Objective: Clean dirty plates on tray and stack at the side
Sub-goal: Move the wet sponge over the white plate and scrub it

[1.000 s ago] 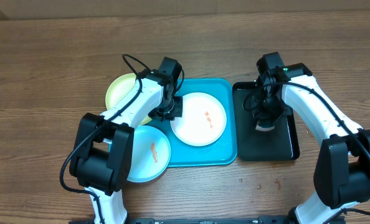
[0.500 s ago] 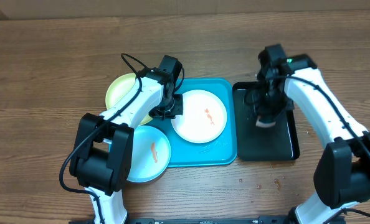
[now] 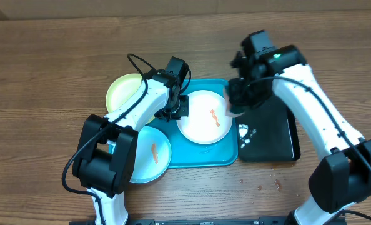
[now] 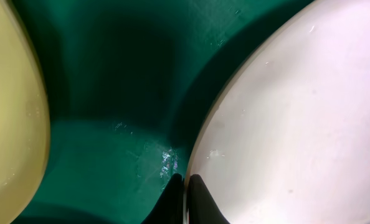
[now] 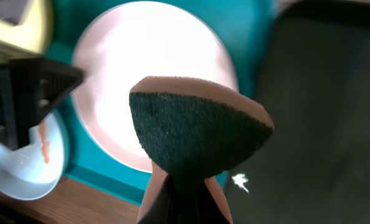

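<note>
The white plate with an orange smear lies on the turquoise tray. My left gripper is shut on its left rim; in the left wrist view the fingertips pinch the white plate's edge over the tray. The yellow-green plate overlaps the tray's left edge. The light blue plate sits at the tray's front left corner. My right gripper is shut on a sponge, dark scouring face forward, hovering above the white plate's right edge.
A glossy black tray lies right of the turquoise one, with a white foam blob near its left rim. Small drops of water dot the wooden table in front of it.
My right arm has swung left off the black tray with the sponge, to the white plate's right edge. The left gripper and white plate have shifted slightly right.
</note>
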Controlling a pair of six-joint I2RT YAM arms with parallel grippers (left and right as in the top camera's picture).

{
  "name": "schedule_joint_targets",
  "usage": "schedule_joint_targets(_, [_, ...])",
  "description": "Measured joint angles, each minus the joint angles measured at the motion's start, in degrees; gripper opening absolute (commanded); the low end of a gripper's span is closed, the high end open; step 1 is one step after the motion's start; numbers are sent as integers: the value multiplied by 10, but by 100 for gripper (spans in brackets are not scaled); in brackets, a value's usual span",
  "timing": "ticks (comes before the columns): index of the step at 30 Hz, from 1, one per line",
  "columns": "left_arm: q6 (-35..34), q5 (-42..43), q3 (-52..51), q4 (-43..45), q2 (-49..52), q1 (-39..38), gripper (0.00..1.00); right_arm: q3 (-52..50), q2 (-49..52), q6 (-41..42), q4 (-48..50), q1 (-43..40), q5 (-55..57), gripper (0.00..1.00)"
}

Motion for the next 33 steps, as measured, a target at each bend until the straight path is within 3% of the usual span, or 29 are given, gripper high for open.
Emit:
schedule_joint_targets(8, [-2, -13, 0, -12, 0, 0, 4, -43, 0, 14, 72, 58, 38, 4])
schedule_joint_targets(22, [-2, -18, 0, -12, 0, 0, 4, -138, 0, 26, 189, 60, 52, 4])
schedule_joint_targets(33, [-2, -18, 0, -12, 0, 0, 4, -146, 45, 26, 221, 60, 67, 4])
